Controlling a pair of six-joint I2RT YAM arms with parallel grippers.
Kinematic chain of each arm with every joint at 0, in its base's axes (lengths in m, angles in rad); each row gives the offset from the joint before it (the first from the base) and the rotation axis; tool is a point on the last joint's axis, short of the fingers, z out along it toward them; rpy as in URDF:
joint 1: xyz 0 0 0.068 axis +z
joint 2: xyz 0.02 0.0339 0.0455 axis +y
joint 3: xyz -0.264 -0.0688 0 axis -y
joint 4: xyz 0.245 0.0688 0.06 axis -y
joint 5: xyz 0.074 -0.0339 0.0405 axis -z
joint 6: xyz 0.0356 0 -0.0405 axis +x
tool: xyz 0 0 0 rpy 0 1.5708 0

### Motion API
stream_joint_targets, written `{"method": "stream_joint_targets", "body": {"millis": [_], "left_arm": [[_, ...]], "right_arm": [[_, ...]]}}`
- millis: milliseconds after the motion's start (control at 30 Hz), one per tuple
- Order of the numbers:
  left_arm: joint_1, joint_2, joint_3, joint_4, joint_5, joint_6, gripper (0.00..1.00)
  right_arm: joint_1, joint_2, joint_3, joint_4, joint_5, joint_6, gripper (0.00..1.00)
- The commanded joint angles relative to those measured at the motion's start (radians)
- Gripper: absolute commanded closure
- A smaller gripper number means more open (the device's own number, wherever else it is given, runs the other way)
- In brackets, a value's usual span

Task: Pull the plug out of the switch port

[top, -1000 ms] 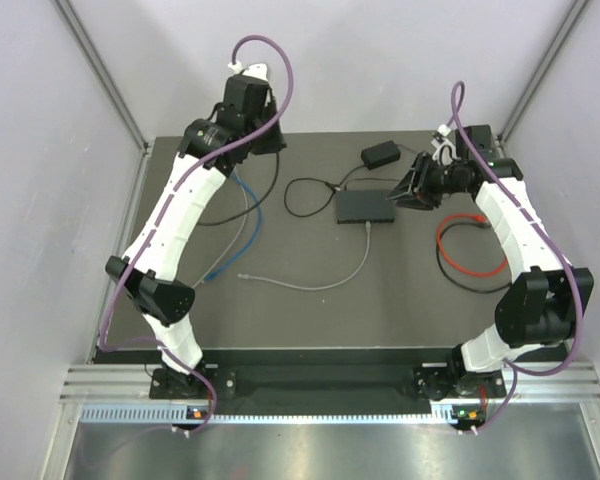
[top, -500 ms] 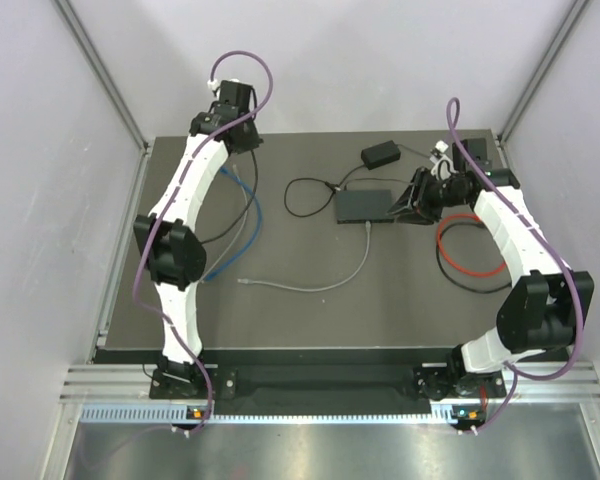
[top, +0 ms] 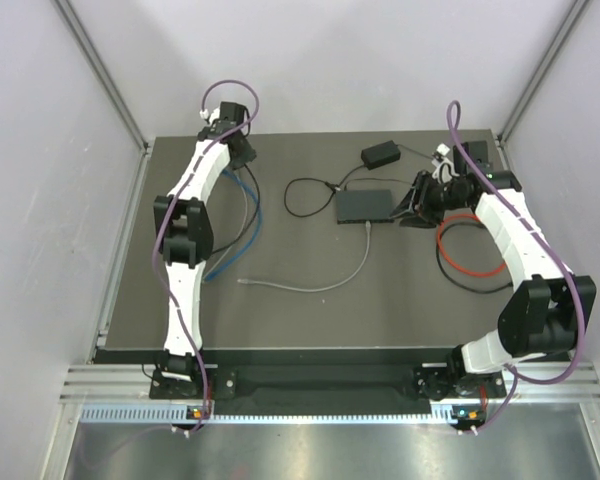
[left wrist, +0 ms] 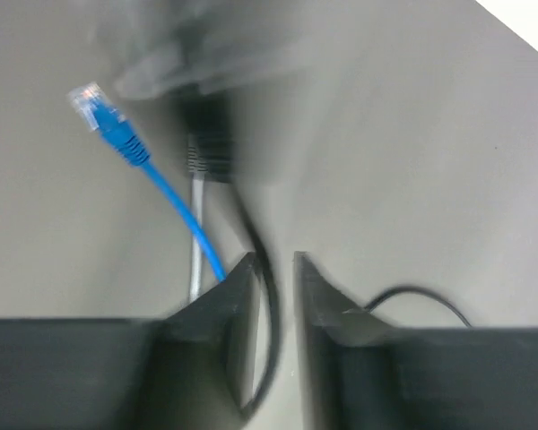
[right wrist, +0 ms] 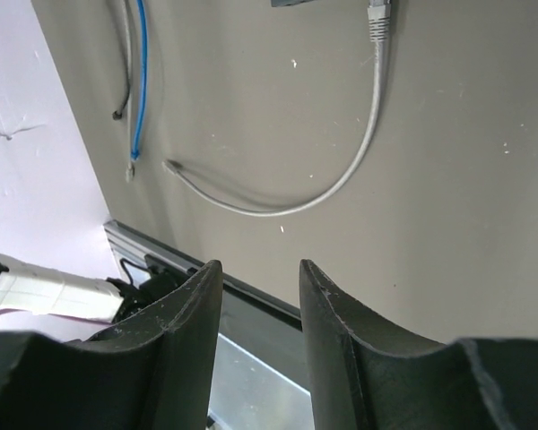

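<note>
Looking down, the top camera shows the switch rear-centre on the table, the right gripper just beside its right end. Wrist views show the jaws close up: right half-open, empty, grey plug seated in its port ahead; left gripper slightly parted astride a black cord.

You face pale lilac walls on three sides; dark grey table; aluminium rail along near edge; even light.

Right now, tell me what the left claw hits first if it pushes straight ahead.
Likely the black cord running between the left claw's tips, then the table; blur leaves depth unclear.
</note>
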Motion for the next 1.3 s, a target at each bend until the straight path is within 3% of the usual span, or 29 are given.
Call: {"method": "stream_joint_targets", "body": {"millis": [0,33,300,433,567,767,1033,1267], "left_arm": [[0.028,0.028,0.062,0.081,0.038,-0.041,0.61],[0.032,0.031,0.064,0.080,0.045,-0.040,0.45],[0.006,-0.108,-0.025,0.084,0.114,-0.012,0.43],[-0.082,-0.185,-0.084,0.152,0.174,0.045,0.41],[-0.172,-0.231,-0.238,0.320,0.383,0.068,0.43],[-0.292,-0.150,-0.314,0.511,0.650,0.071,0.47],[-0.350,-0.023,-0.268,0.598,0.753,0.045,0.51],[-0.389,0.060,-0.240,0.594,0.758,-0.021,0.54]], "right_arm": [[0.000,0.004,-0.016,0.002,0.008,-0.022,0.60],[0.000,0.012,-0.025,0.009,0.006,-0.022,0.60],[0.002,0.085,-0.057,0.101,0.006,-0.028,0.60],[0.002,0.134,-0.120,0.267,-0.040,-0.002,0.60],[0.002,0.194,-0.169,0.515,-0.072,0.075,0.59],[0.006,0.302,-0.237,0.824,-0.109,0.242,0.59],[0.003,0.409,-0.269,0.982,-0.083,0.279,0.66],[0.000,0.455,-0.284,0.984,-0.083,0.256,0.70]]}}
